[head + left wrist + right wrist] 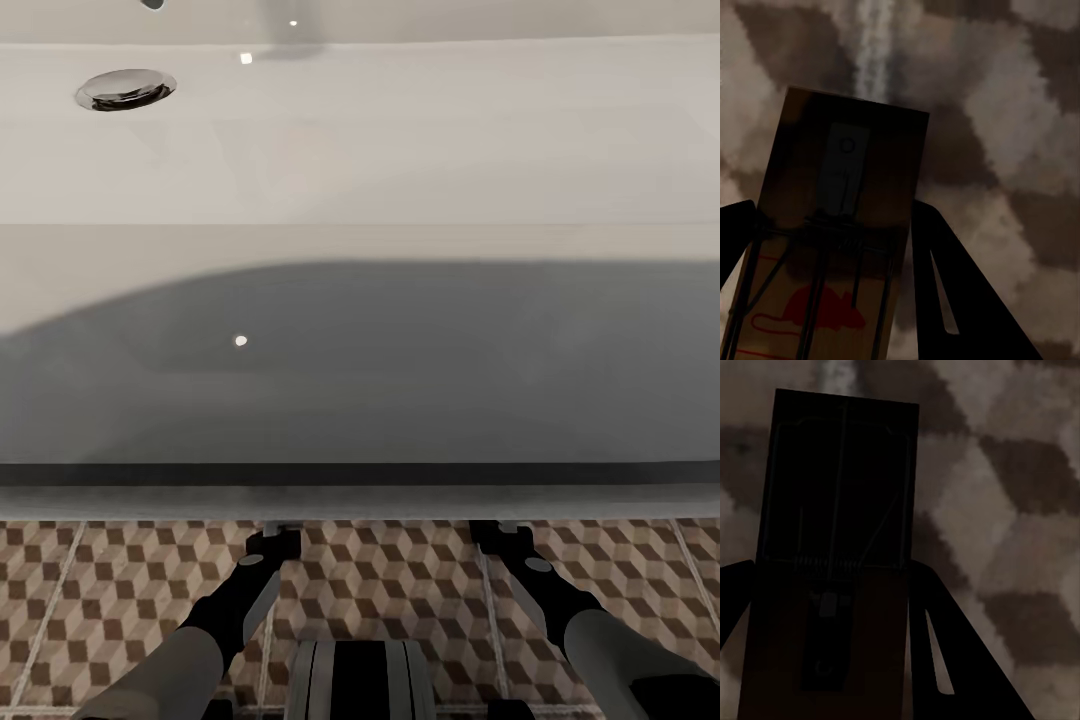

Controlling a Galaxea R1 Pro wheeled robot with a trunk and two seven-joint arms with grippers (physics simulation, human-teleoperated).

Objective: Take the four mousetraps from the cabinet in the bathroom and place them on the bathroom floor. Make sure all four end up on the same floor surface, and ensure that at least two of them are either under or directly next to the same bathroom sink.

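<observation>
**Operator:** Report the left side first.

**Technician:** In the head view the left arm [215, 625] reaches forward and passes beneath the near edge of the sink [360, 270]; its fingertips are hidden under that edge. The left wrist view supplies the missing detail: the left gripper [832, 255] is clamped on a mousetrap [840, 225], one dark finger against each long side, the board projecting ahead of the jaws. A red mouse mark and dark wire show on the board's gripper end. Beyond it lies the bathroom floor [1020, 112], blurred, so it appears close.

**Operator:** And the right side?

**Technician:** The right arm [560, 600] also extends under the sink edge. The right wrist view shows the right gripper [832, 607] gripping a second mousetrap [836, 547] the same way, fingers on both long sides. That board is in deep shadow; its spring coil and wire frame are just readable, and no red mark can be made out.

**Operator:** Why this posture?

**Technician:** As a judgement: both traps are carried low and forward so that they can be set on the tiles under the sink, which the task requires for at least two. Whether either board already touches the floor cannot be determined. The chrome drain [125, 89] sits far left in the basin.
</observation>
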